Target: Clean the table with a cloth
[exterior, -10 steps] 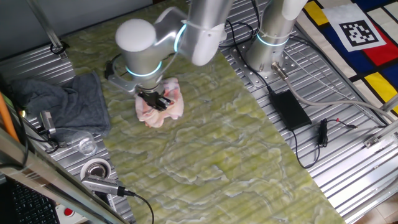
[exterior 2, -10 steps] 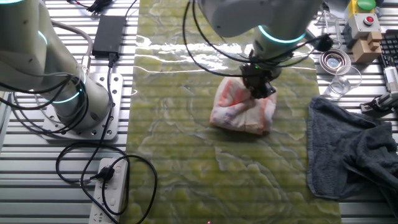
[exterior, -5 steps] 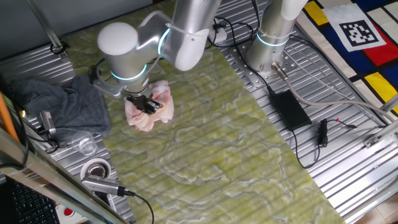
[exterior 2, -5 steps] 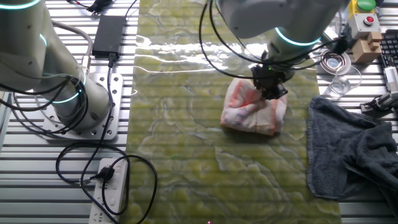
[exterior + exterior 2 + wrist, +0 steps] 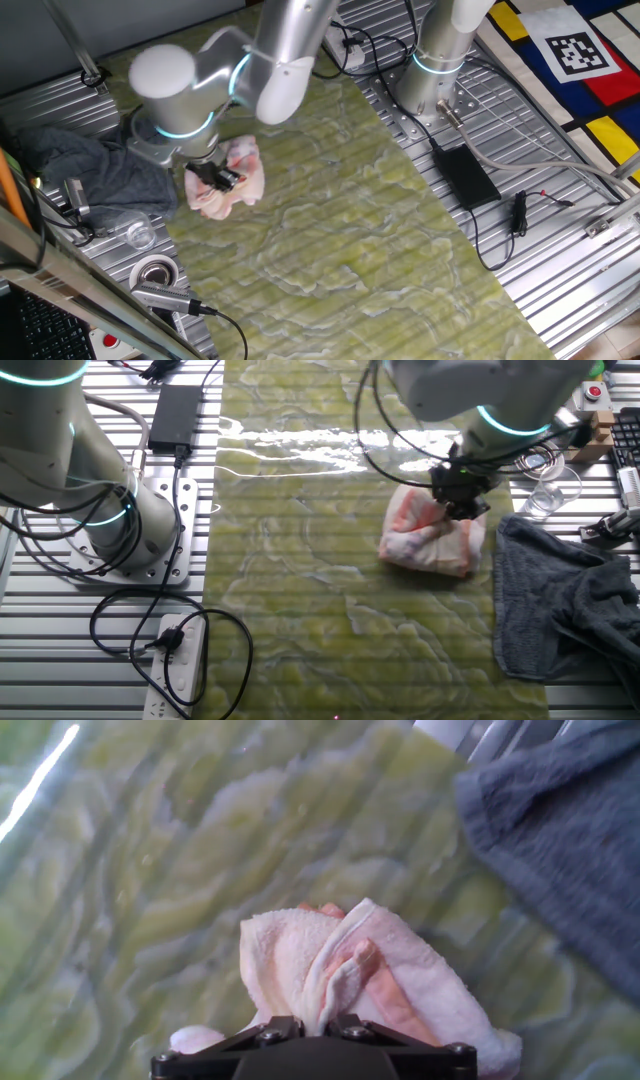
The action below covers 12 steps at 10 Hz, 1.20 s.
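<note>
Presently, item one: the table (image 5: 380,220), a long marbled yellow-green surface running from upper left to lower right of one fixed view, edged by ribbed metal; broad bare stretch toward the lower right.

Item two: dark grey cloth (image 5: 560,600), heaped at the right edge of the other fixed view, just beside the task's thing; little room on that side.

Item three: the cloth (image 5: 432,536), pink-white, bunched, lying on the table right of centre in that view, directly beneath the hand, its bulk trailing to frame left.

Item four: the hand (image 5: 461,505), closed on a fold of the cloth and pressing it down; in the hand view the fabric rises between the fingers. Judged: free wiping room lies leftward.
</note>
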### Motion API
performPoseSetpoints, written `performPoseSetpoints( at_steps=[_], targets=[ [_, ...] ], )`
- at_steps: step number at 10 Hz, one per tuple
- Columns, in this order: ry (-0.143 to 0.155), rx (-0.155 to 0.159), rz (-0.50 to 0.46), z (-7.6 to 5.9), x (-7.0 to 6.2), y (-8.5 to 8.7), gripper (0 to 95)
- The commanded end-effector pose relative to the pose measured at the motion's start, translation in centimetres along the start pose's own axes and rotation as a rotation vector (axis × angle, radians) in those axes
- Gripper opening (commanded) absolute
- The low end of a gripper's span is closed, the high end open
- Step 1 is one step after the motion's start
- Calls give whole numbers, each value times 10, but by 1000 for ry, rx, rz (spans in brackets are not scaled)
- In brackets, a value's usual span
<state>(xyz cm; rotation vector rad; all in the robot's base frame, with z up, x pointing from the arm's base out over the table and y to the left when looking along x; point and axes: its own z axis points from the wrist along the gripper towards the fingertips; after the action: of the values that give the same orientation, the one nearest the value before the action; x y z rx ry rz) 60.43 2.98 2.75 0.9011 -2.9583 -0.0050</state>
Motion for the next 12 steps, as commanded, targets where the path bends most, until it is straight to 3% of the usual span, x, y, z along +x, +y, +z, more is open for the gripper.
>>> performPoseSetpoints(
  at_steps=[1, 5, 12],
  targets=[
    [-2, 2, 12, 1, -17, 1, 0],
    [2, 5, 38, 5, -44, 8, 0],
    [6, 14, 75, 2, -70, 30, 0]
  ],
)
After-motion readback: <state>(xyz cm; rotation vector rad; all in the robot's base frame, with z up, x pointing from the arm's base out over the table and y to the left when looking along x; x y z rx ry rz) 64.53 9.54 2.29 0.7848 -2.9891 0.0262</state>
